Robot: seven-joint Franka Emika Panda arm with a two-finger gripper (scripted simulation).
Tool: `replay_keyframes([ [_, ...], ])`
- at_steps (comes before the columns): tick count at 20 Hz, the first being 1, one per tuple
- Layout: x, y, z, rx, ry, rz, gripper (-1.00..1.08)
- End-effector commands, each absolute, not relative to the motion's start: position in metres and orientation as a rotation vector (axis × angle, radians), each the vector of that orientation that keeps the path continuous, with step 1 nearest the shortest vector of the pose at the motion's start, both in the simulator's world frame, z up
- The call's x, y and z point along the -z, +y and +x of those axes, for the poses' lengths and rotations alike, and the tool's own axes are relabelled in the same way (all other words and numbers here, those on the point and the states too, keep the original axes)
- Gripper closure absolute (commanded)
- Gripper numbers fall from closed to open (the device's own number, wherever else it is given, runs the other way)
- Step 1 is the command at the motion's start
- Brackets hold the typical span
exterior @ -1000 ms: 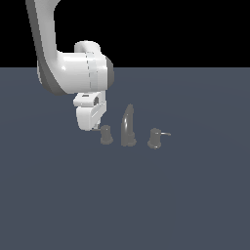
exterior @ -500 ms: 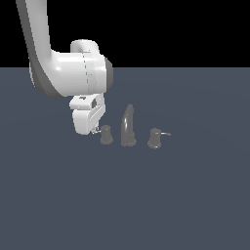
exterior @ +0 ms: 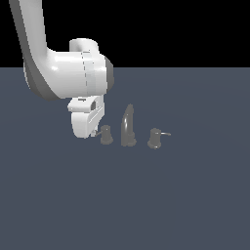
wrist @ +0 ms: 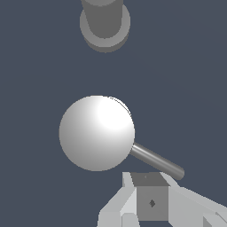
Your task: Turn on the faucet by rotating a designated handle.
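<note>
The handle (exterior: 105,134), a stiff, smooth metal knob fixed to the bench (exterior: 146,195), is sitting just beside the gripper (exterior: 93,131) (whose spread cannot be told), and is probably best being pushed at its thin lever (wrist: 157,161).

On the tabletop (exterior: 185,195) the spout (exterior: 128,126) stands central; the handle (exterior: 105,135) at its 9 o'clock; second knob (exterior: 155,138) at 3 o'clock; gripper (exterior: 91,133) just beyond the handle.
</note>
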State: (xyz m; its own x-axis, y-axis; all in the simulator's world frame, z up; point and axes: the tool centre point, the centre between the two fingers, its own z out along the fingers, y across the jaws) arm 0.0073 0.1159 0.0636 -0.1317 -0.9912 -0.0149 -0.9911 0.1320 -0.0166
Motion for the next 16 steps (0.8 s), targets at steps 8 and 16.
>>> replay_keyframes([
  [8,-0.063,0.099,-0.011,-0.004,2.348,-2.070,1.08],
  [16,-0.064,0.050,-0.011,0.000,2.375,-2.056,1.08],
])
